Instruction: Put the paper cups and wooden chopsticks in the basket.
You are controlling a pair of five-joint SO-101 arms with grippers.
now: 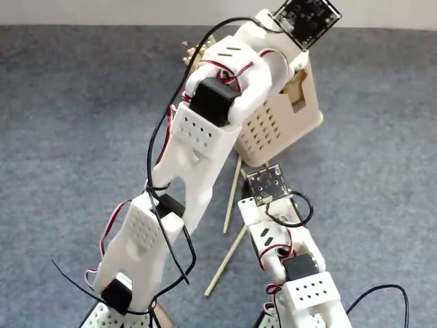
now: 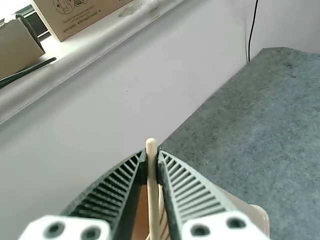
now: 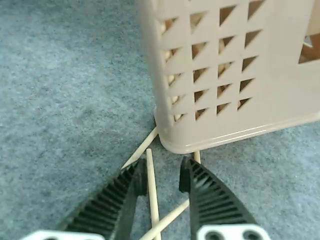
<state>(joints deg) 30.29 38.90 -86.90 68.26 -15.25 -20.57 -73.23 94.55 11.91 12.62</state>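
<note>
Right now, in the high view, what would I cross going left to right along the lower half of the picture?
Left arm → two loose chopsticks lying on the carpet → right arm.

High view: left arm covers much of basket, inside hidden; tan bit behind arm, can't tell what; both arms' bases cut by bottom edge. Left wrist view: chopstick nipped in left gripper, lower end cut off. Right wrist view: basket cut at top & right; loose chopsticks run off bottom edge; some ends hidden behind basket's base.
</note>
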